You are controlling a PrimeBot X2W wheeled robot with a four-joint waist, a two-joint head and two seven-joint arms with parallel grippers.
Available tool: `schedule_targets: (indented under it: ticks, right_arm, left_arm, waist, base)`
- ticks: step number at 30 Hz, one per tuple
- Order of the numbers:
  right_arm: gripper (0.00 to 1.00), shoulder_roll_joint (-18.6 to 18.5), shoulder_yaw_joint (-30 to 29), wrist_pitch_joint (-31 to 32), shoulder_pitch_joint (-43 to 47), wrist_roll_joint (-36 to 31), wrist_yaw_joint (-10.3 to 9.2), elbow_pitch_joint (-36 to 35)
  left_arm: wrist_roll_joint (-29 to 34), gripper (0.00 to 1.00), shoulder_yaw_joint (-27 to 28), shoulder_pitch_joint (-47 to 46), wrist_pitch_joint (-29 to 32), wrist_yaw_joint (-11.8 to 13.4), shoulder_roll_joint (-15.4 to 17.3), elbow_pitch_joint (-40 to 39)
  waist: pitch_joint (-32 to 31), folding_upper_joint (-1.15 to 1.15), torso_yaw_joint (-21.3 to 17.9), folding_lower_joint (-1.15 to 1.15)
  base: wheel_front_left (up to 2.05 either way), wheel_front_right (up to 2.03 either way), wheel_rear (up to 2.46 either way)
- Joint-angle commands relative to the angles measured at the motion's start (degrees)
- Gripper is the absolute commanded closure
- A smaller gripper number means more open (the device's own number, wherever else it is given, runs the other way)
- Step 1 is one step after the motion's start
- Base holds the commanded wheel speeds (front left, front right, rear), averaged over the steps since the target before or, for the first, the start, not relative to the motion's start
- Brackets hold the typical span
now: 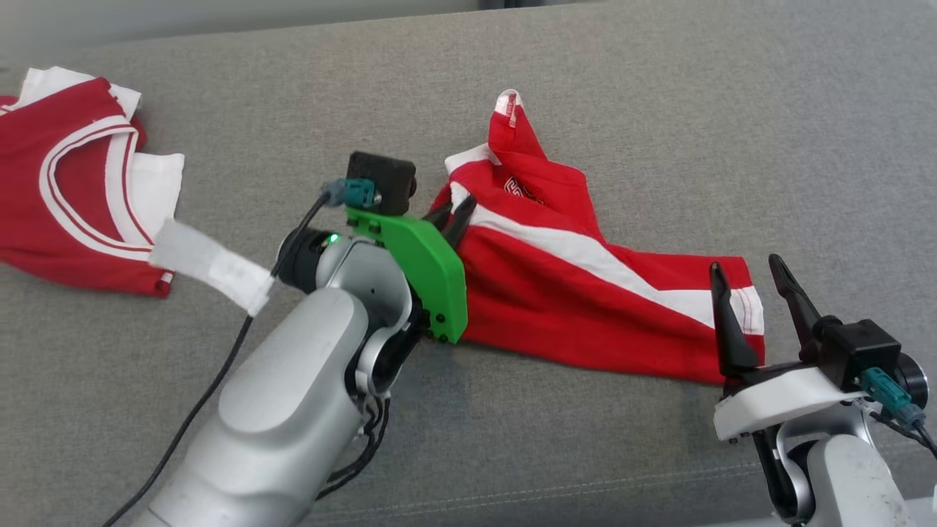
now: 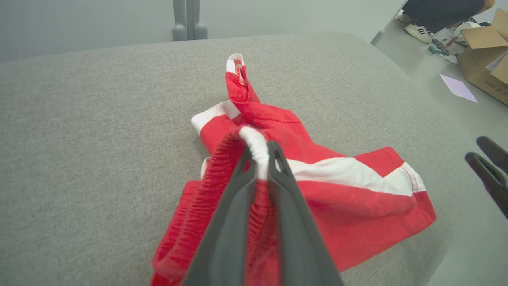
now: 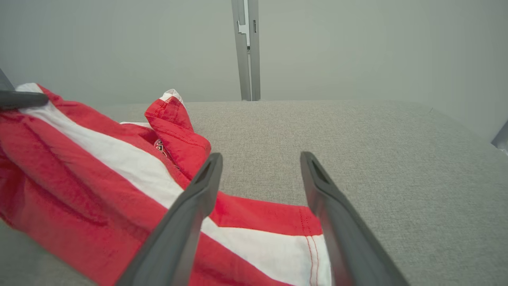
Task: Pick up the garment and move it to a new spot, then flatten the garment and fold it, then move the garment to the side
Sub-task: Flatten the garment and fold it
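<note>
The pickup step is in hand: the left gripper [image 2: 260, 149] is clenched on the elastic waistband of the red shorts [image 1: 571, 293]. The shorts lie crumpled, white stripe showing, near the middle of the grey upholstered surface [image 1: 659, 110]. The right gripper [image 1: 745, 265] hovers over the leg hem with its jaws spread wide, gripping nothing. Next, I judge, either the right one closes on that hem or the left lifts alone, carrying the cloth clear of the surface. A red-and-white jersey [image 1: 80, 190] takes up the far left, so open room lies ahead and to the right, though the surface's right edge drops to the floor there
</note>
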Motion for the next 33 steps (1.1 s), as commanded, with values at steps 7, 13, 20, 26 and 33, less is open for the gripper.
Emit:
schedule_targets:
  ticks: [7,13,20,26,33]
  right_arm:
    - [0.0,-0.2,-3.2,6.3,0.6,3.8,-0.1,4.8]
    - [0.0,-0.7,-5.3,10.1,-1.5,7.4,-0.09,10.2]
    - [0.0,-4.4,-3.6,12.9,-6.2,9.2,-0.08,18.7]
    - [0.0,-6.1,-0.7,16.0,-9.5,13.6,-0.09,23.5]
    - [0.0,-7.7,1.6,18.4,-9.3,15.5,-0.09,22.7]
  left_arm:
    - [1.6,1.0,0.1,10.6,-7.6,1.9,3.7,-8.2]
    - [2.1,1.0,0.4,16.8,-13.8,3.0,4.3,-10.6]
    - [2.1,1.0,0.1,19.3,-16.5,3.2,3.7,-8.3]
    - [1.8,1.0,-0.4,18.9,-16.7,2.8,2.7,-6.8]
    - [1.4,1.0,-0.7,18.9,-16.6,2.7,2.7,-6.3]
  waist:
    - [-2.6,0.0,3.7,0.0]
    - [-2.8,0.0,4.3,0.0]
    - [-2.4,0.0,4.1,0.0]
    - [-2.6,0.0,4.8,0.0]
    - [-3.1,0.0,4.9,0.0]
  base:
    - [0.0,0.0,0.0]
    - [0.0,0.0,0.0]
    - [0.0,0.0,0.0]
    - [0.0,0.0,0.0]
    - [0.0,0.0,0.0]
